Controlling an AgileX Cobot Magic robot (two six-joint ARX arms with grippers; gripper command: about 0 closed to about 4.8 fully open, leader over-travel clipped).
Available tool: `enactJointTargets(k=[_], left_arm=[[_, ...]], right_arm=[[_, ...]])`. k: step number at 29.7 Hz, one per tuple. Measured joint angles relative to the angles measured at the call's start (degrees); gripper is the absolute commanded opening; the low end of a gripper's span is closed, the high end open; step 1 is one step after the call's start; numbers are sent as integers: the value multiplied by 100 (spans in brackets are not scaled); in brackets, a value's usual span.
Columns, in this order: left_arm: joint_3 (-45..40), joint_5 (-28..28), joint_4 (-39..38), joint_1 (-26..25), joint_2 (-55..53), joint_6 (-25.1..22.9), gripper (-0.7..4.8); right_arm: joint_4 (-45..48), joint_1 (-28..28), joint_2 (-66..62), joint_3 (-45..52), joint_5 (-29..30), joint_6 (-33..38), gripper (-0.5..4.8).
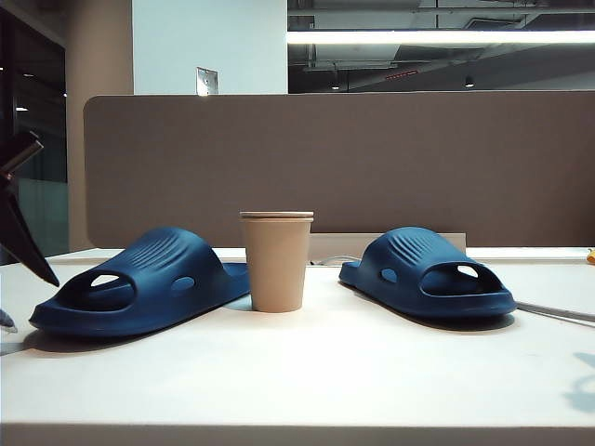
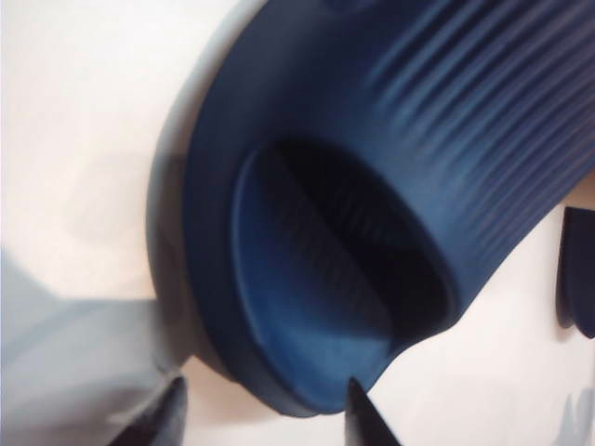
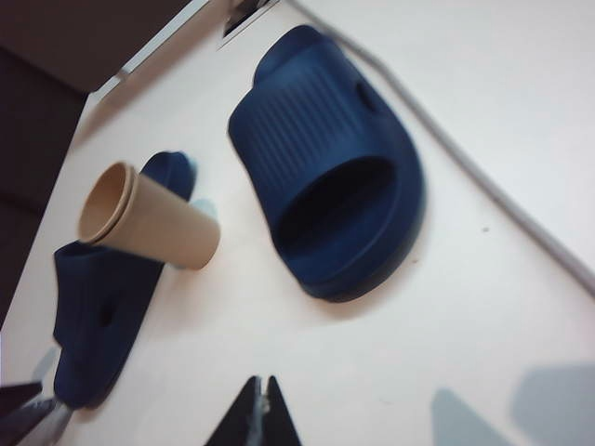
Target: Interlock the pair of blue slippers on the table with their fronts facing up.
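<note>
The pair of dark navy ribbed foam slippers, left one (image 1: 139,283) and right one (image 1: 429,274), lies sole-down and apart on the white table (image 1: 307,372), a tan paper cup (image 1: 276,261) standing between them. The wrist views show the grippers: the left gripper (image 2: 265,409) spread at the left slipper's toe, the right gripper (image 3: 261,409) pressed together above bare table.

Navy ribbed slippers (image 1: 139,279), tan cup (image 1: 277,262)

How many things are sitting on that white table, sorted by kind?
Blue slippers: 2, left one, right one
Paper cup: 1
Grey cable: 1
Total: 4
</note>
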State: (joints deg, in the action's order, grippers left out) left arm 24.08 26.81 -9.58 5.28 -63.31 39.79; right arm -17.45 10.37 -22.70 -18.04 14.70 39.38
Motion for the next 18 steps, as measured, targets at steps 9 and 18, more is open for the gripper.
enactJointTargets(k=[9,18], left_arm=[[-7,96,101,0,-11,125,216],[-26,188,188,2,-472,131,215]], right_arm=[[603,501,-1414,0,1672,-940,-1],[1937,1545,-2594,-59,1207,-1606,-1]])
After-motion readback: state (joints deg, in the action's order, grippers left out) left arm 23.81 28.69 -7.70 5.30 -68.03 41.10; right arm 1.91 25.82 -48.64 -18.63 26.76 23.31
